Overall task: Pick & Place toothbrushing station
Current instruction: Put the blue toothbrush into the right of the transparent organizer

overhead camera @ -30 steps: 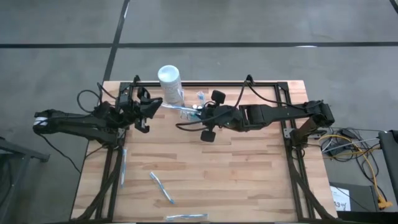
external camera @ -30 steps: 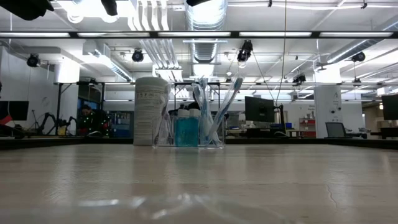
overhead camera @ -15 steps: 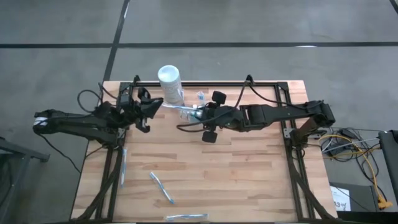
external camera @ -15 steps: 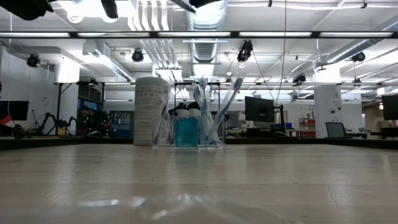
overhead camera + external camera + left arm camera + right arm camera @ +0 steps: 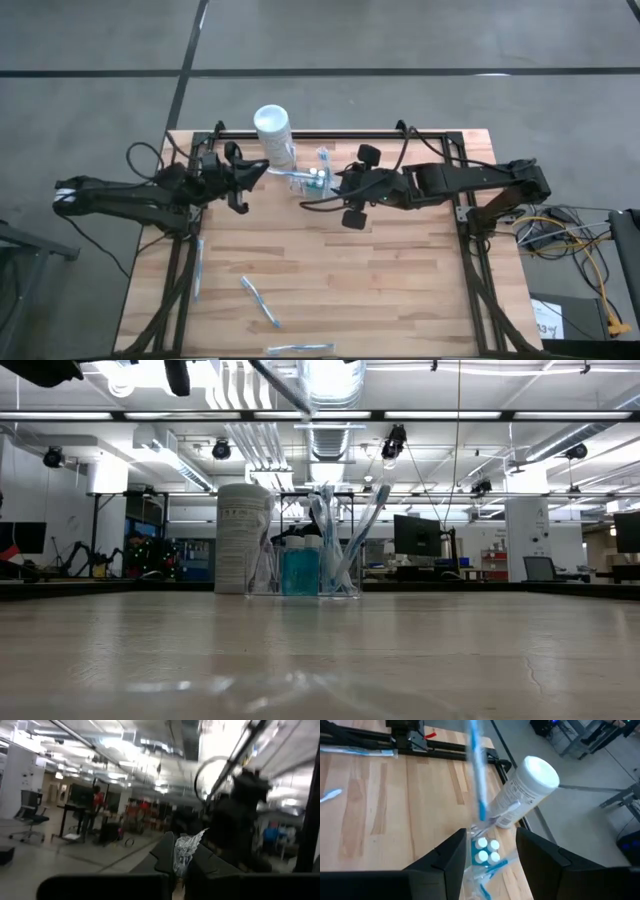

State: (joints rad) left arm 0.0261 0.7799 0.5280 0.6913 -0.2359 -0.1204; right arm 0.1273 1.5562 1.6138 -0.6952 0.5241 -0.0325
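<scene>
Our right gripper (image 5: pixel 333 186) hovers over the far middle of the table with its fingers (image 5: pixel 451 855) spread apart and nothing between them; in the right wrist view we look past them down onto the toothbrushing station (image 5: pixel 481 854). Our left gripper (image 5: pixel 262 171) reaches in from the other side, its fingers (image 5: pixel 165 851) pressed together on one end of a wrapped toothbrush (image 5: pixel 290 176), which in the high view slants from that gripper toward the station.

The toothbrushing station (image 5: pixel 318 180) is a small clear plastic holder standing on the wooden table (image 5: pixel 400 290) near its far edge, just beside the right gripper's fingertips. It holds several blue-and-white toothbrushes (image 5: pixel 352 540) upright and small blue bottles with white caps (image 5: pixel 485 849). In the low view the station (image 5: pixel 304 570) stands just beside a taller white cylindrical container (image 5: pixel 243 538); from above, that container (image 5: pixel 272 133) sits on the station's left-arm side.

Nearer the front of the table, well apart from both grippers, lie loose wrapped toothbrushes: one in the middle (image 5: pixel 259 301), one along the left side (image 5: pixel 198 268), and one at the near edge (image 5: pixel 298 348).
</scene>
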